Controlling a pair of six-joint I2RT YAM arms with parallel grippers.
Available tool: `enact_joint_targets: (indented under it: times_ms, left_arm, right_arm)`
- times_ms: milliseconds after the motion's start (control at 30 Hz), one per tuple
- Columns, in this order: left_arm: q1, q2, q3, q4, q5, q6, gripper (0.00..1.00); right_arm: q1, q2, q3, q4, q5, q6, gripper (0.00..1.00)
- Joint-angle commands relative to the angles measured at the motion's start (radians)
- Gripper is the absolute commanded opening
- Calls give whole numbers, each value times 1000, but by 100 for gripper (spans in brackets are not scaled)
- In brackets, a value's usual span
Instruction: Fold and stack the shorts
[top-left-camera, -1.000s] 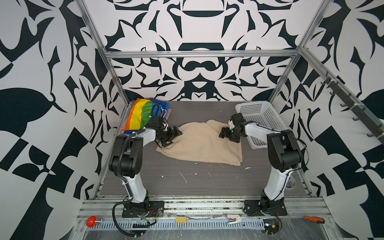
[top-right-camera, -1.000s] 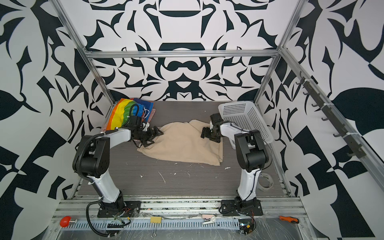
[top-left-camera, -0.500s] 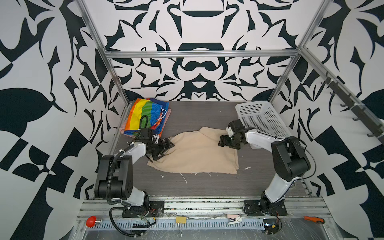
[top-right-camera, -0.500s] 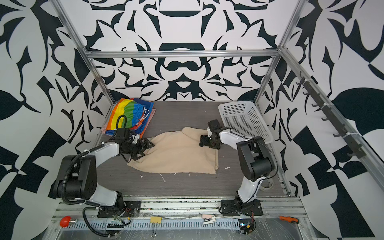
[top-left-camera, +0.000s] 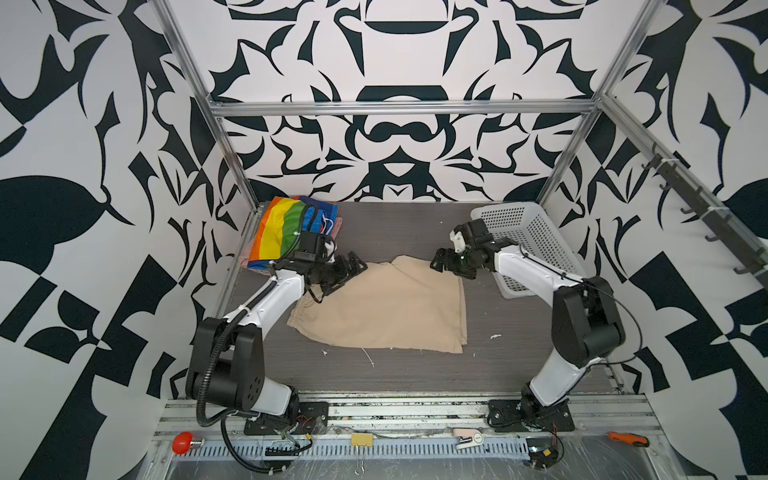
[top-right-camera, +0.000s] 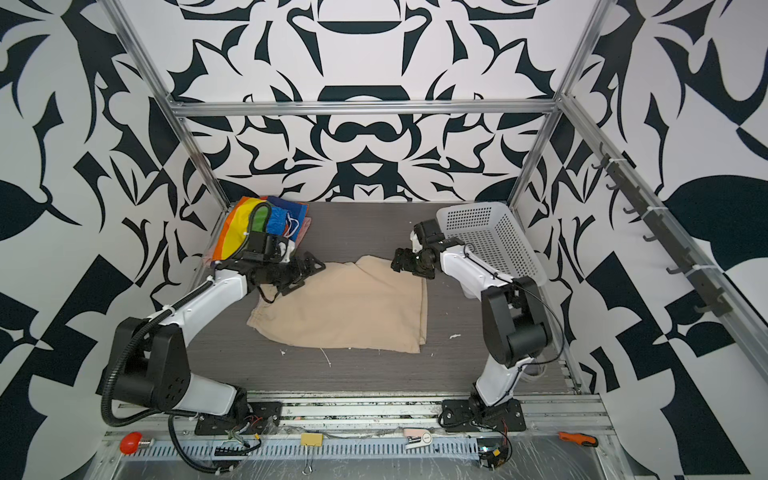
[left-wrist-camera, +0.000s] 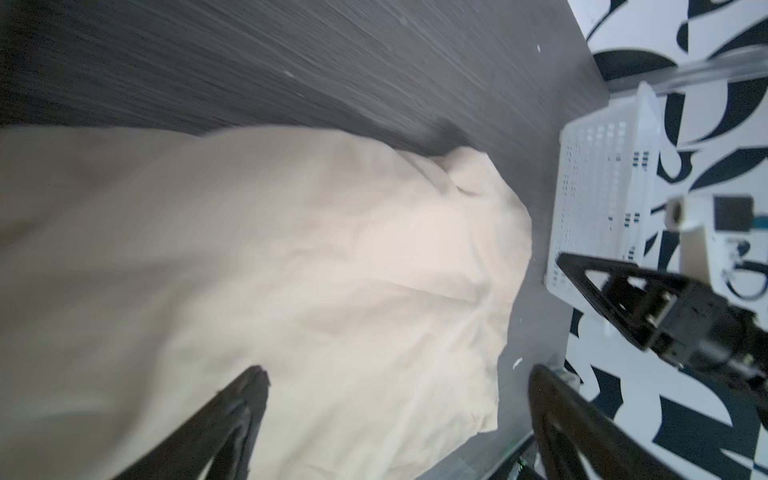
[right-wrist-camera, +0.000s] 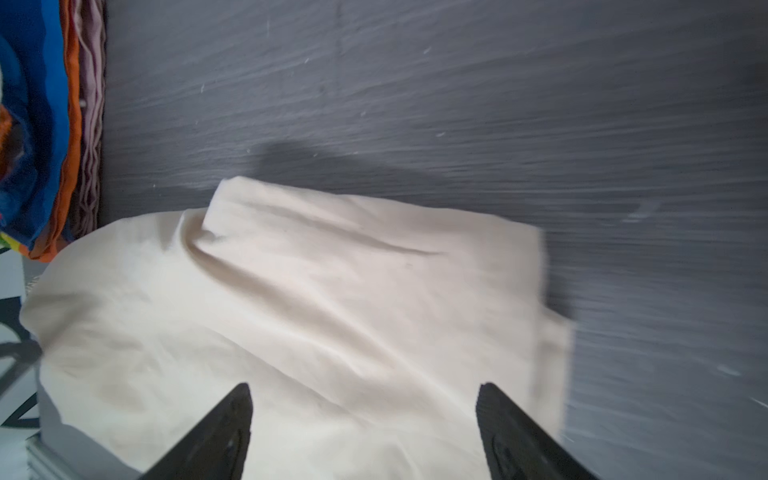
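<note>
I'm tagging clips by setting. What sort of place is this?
Probably a robot lab test cell, not a home: a left arm and right arm bolted to a metal rail, black-and-white patterned walls on an aluminium frame, and a red button at the front.

The dark bench (top-left-camera: 399, 226) lies bare behind the beige shorts (top-left-camera: 386, 309) and along its front edge, open room for a hand. The white basket (top-left-camera: 536, 237) blocks the back right corner, and the rainbow shorts (top-left-camera: 282, 228) fill the back left one. Between the left hand (top-left-camera: 356, 265) and right hand (top-left-camera: 439, 261), both spread wide, only low cloth lies.
</note>
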Motion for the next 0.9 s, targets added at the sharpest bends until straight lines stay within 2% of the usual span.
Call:
enact_joint_targets:
  times_ms: [0,167,300,500,700,867]
  left_arm:
    - [-45,83,-24,7,-2,-57,99]
    - [0,73,-92,12,-43,-3,99]
    - [84,78,-129,30,4,14,99]
    - [68,130,-135,58,36,6,99]
    - [51,75,-38,-17,-6,43,99]
    - [-53,94,109,-74,-8,32,99]
  right_arm:
    - [16,75,54,33,-57,33,87]
    - [4,174,136,-6,-5,-28,87]
    - [-49,245,176,-29,16,-71,87]
    - [-102,309,266,-97,52,-128,87]
    - [-102,158,217,-127,43,-130,87]
    - [-104,9,55,-93,61,-100,87]
